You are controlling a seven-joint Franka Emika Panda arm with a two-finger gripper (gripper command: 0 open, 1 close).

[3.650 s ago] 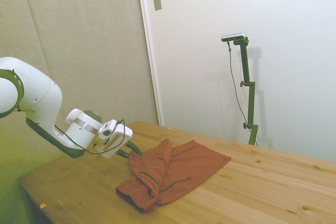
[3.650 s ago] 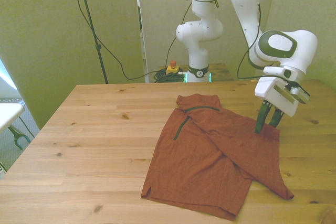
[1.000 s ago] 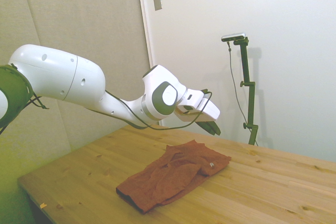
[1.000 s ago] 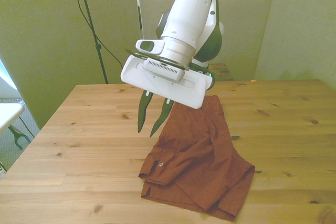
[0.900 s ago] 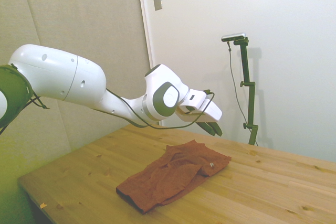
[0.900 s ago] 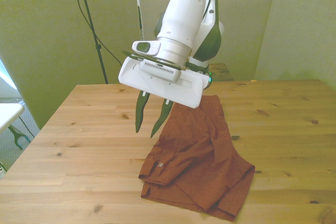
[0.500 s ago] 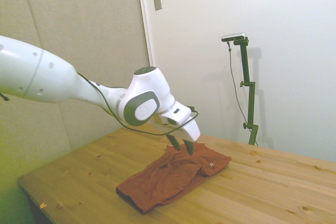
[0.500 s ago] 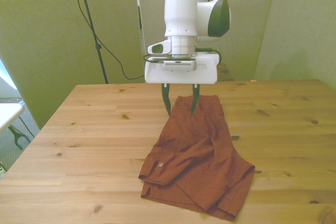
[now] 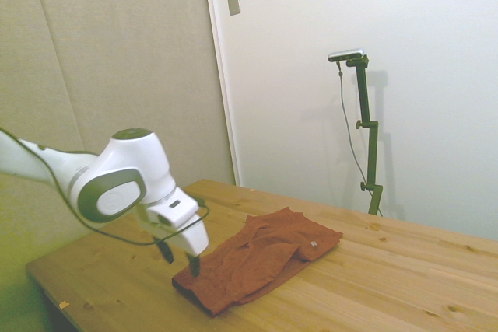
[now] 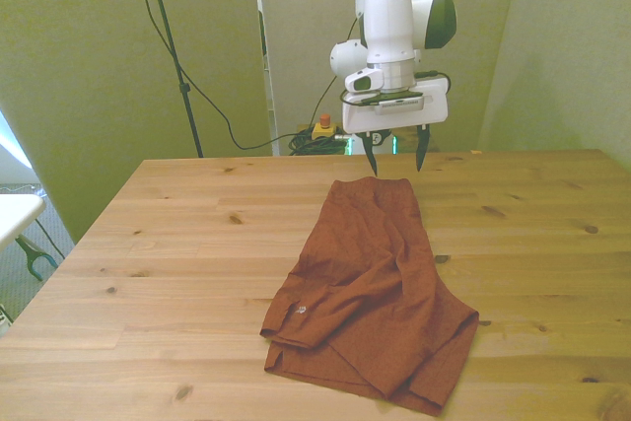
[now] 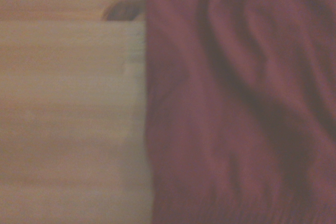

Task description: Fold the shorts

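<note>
Since half a second ago your pincer has pulled back from over the middle of the shorts toward the robot's end of the surface and now hangs above the cloth's edge there, fingers pointing down and spread apart, holding nothing. You can see the rust-orange shorts lying folded over themselves near the middle of the surface, unchanged, with a small pale button on the upper layer. Your wrist view shows blurred, creased cloth beside bare wood.
</note>
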